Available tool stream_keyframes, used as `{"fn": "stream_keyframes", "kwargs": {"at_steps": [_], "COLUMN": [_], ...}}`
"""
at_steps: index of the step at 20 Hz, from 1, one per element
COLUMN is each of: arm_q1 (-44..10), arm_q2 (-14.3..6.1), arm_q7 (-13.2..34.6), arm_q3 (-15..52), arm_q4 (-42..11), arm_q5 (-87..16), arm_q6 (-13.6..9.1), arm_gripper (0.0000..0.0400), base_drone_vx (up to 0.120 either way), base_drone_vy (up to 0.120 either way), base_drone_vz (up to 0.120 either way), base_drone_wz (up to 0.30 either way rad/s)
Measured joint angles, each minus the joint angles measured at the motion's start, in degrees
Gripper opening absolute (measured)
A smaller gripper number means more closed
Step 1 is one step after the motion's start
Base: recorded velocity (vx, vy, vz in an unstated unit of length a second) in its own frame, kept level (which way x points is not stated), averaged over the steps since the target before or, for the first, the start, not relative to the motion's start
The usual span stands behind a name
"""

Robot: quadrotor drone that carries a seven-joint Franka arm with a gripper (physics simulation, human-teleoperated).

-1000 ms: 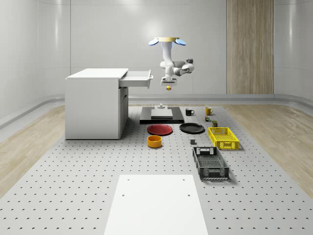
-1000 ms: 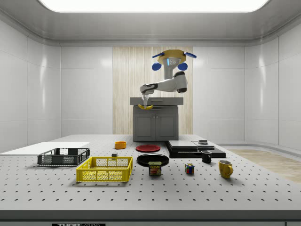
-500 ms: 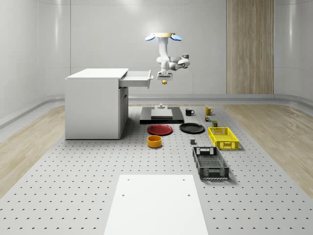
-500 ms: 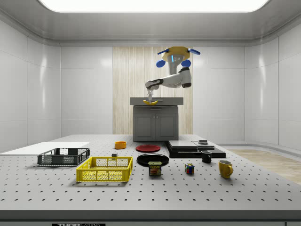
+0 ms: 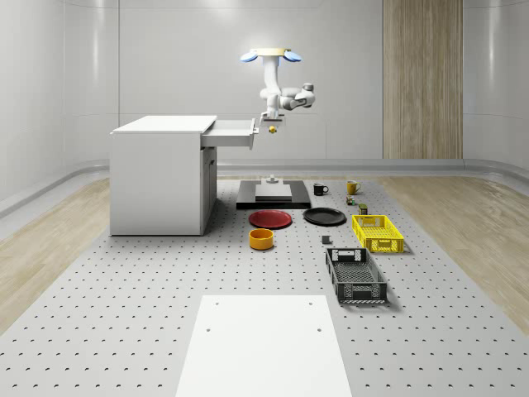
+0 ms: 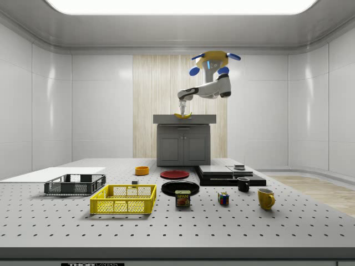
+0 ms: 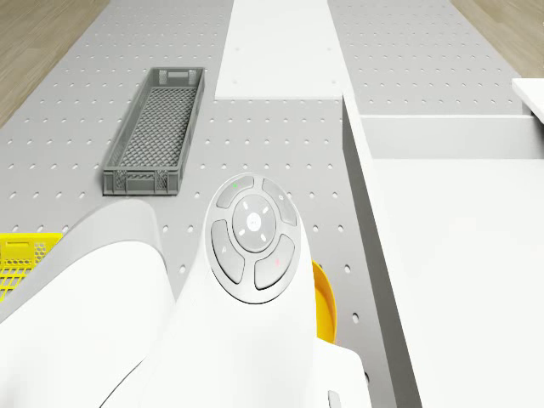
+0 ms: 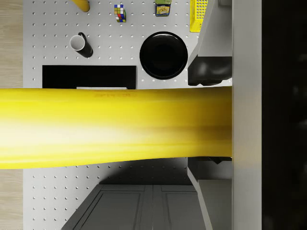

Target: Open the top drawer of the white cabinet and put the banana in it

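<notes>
You are watching the banana (image 5: 272, 128) rising and closing on the open top drawer (image 5: 232, 131); over the last second it has climbed from below the drawer front to just beside its outer end, still clamped in the gripper (image 6: 182, 112). The drone (image 5: 270, 56) is hovering in front of the white cabinet (image 5: 161, 174), so the drop-in looks close. The fingertips themselves are staying hard to make out.

Yellow drone (image 6: 213, 56) — blue rotors — carrying a white arm (image 6: 208, 90).
</notes>
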Motion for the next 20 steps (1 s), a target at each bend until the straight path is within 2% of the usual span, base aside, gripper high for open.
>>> {"fn": "stream_keyframes", "kwargs": {"at_steps": [2, 15, 20], "arm_q1": [0.0, 0.0, 0.0], "arm_q2": [0.0, -0.1, -0.1], "arm_q7": [0.0, 0.0, 0.0], "arm_q3": [0.0, 0.0, 0.0], "arm_q4": [0.0, 0.0, 0.0], "arm_q5": [0.0, 0.0, 0.0], "arm_q6": [0.0, 0.1, 0.1], "arm_gripper": [0.0193, 0.0193, 0.0193], "base_drone_vx": [-0.120, -0.120, 0.000], "base_drone_vy": [-0.040, -0.120, -0.120], "base_drone_vz": [0.120, 0.120, 0.000], "base_drone_wz": [0.000, 0.000, 0.000]}}
